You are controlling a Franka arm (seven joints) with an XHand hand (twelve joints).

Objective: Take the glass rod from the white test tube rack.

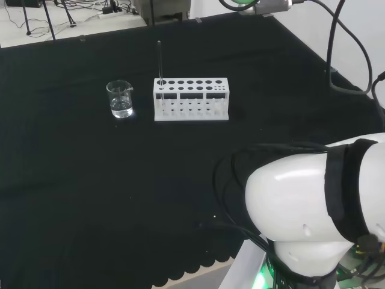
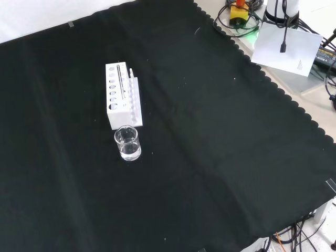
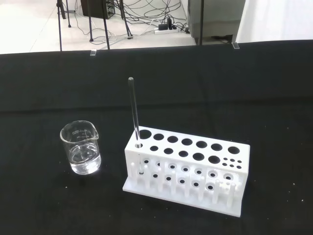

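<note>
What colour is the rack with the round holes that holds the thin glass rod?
The plastic test tube rack is white, clearest in the wrist view.

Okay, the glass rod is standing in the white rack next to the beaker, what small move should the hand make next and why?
Probably bring the hand down toward the upper part of the glass rod. The rod stands nearly upright in an end hole of the white test tube rack, on the side nearest the beaker, and nothing is touching it yet, so an approach comes before any grasp.
</note>
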